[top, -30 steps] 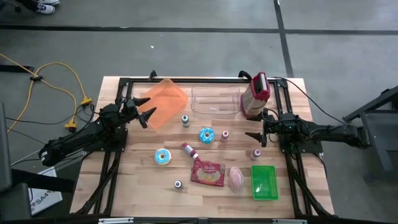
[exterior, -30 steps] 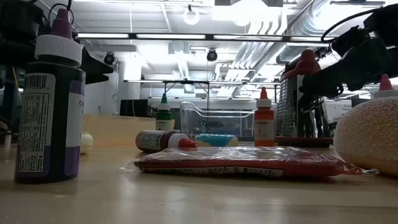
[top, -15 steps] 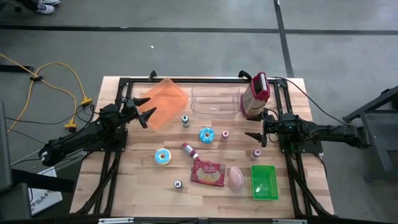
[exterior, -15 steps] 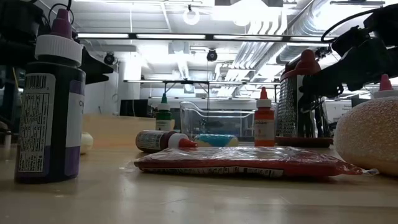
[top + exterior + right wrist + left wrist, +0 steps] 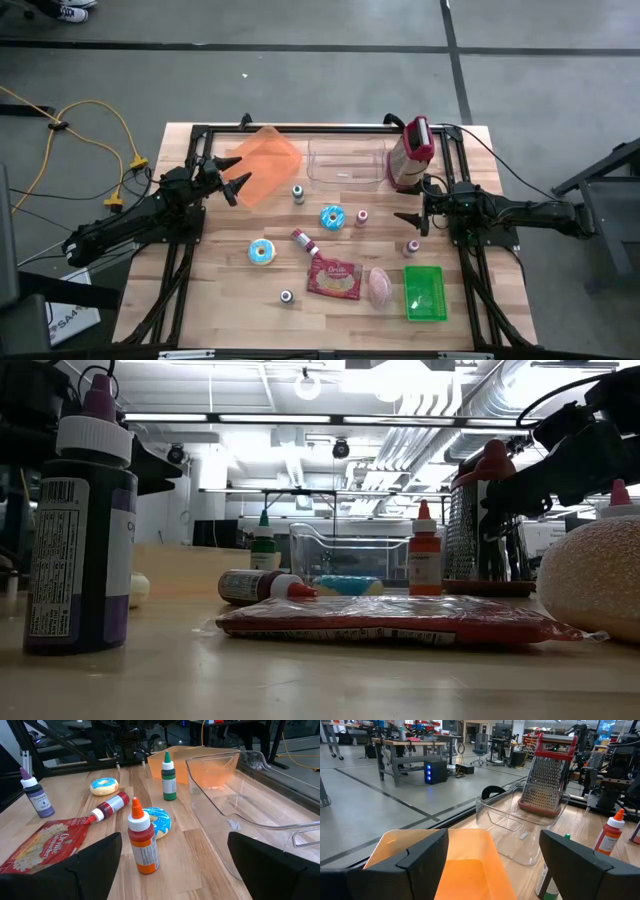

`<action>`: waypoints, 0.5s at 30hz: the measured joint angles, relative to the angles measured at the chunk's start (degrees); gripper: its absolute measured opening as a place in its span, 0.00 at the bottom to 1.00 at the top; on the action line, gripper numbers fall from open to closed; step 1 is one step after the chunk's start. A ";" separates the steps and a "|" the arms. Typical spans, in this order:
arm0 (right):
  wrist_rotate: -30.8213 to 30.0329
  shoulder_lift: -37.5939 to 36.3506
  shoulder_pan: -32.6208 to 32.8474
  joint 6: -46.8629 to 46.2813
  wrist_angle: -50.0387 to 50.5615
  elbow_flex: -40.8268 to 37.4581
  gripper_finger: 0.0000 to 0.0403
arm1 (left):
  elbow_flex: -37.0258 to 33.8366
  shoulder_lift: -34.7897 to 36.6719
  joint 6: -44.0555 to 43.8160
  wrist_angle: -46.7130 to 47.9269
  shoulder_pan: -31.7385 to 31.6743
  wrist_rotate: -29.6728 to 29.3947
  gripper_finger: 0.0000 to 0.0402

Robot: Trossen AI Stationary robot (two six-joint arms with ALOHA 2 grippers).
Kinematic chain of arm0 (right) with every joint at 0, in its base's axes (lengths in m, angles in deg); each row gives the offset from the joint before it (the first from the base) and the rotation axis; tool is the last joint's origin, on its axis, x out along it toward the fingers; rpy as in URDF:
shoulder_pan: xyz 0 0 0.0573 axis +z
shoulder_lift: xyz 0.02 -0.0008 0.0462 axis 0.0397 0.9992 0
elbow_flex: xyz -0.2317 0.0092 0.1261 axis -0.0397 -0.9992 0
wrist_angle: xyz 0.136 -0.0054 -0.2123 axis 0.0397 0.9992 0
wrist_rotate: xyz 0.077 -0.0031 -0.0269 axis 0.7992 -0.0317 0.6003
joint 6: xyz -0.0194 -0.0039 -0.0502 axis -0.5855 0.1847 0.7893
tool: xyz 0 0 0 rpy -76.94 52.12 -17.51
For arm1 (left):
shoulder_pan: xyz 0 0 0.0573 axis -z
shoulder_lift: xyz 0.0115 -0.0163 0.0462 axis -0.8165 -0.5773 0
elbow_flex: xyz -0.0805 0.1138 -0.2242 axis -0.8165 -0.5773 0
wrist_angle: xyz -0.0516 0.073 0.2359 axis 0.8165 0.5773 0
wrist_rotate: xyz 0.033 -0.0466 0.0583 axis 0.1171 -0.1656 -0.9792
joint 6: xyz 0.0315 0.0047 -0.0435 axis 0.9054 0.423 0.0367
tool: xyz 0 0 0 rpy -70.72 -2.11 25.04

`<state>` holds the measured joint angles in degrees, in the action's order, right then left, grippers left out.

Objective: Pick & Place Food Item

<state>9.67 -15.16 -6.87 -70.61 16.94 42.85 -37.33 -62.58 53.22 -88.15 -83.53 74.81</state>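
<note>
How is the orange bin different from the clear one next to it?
The orange bin is opaque and sits turned at an angle near the open left gripper; the clear bin is see-through and sits square to the table edge beside the grater. Both are open-topped and look empty.

Both arms are dark, almost black all over. The left arm [image 5: 130, 222] is long and lumpy, made of thick round parts joined one after another. The right arm [image 5: 520, 213] looks the same, with a boxy chunk near its wrist and thin black cables running along it. Each arm ends in two fingers [image 5: 420, 857] — flat, wide, black pieces with slanted edges and sharp corners. The fingers [image 5: 270, 862] on the other arm match them — smooth, dull, with no marks or writing to see.
</note>
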 joint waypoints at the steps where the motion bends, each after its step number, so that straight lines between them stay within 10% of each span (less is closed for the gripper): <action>1: 0.00 0.02 -0.01 0.00 0.00 0.00 0.88 | -0.02 0.00 0.00 0.00 0.00 0.02 0.76; 15: 0.00 0.00 -0.01 0.00 0.00 0.01 0.88 | -0.02 0.02 0.00 -2.61 0.00 0.00 0.76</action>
<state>9.67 -15.16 -6.87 -70.61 16.94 42.86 -37.35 -62.56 53.22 -90.76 -83.53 74.81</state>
